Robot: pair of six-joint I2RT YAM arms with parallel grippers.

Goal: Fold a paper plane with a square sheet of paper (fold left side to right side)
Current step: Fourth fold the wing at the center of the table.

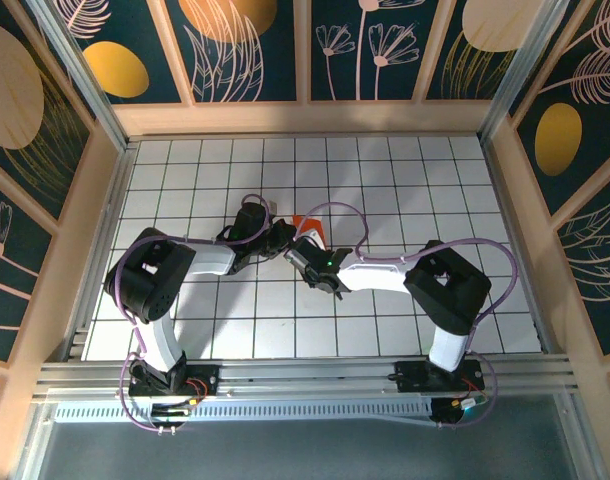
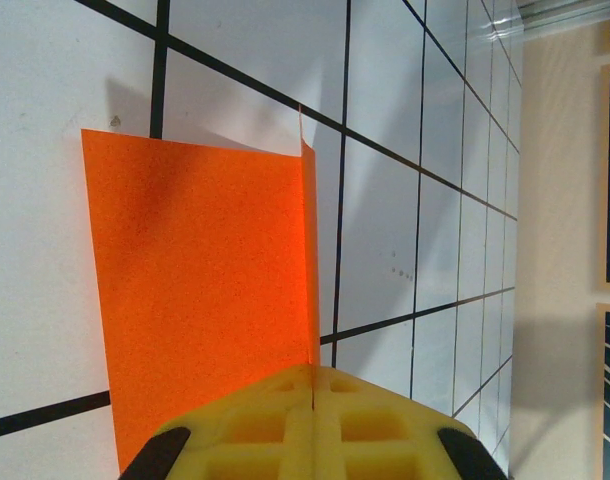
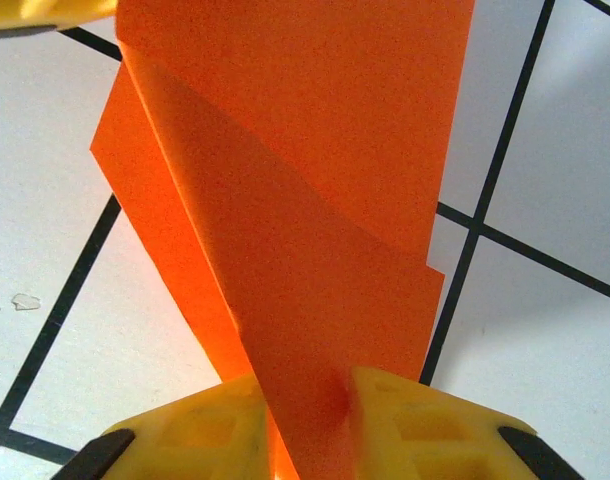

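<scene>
One sheet of paper (image 1: 307, 223), pinched from one side over the middle of the table.

Thin, matte and bright orange, it is already doubled into overlapping layers, with one diagonal edge and one crisp upright fold, and it stands partly raised off the tiles. My left gripper (image 2: 313, 385) is closed tight on the folded edge. My right gripper (image 3: 305, 410) is still partly open around the layered end, its yellow waffle-moulded pads (image 3: 425, 420) on either side of the paper. To bring the left side over to the right cleanly, I judge that one hand should anchor while the other carries. The edges should meet before any pressing, and I should never pull my hands apart, because paper this thin buckles or tears. The table (image 2: 405, 250) is smooth white, and its black grid lines are handy for squaring the crease.
</scene>
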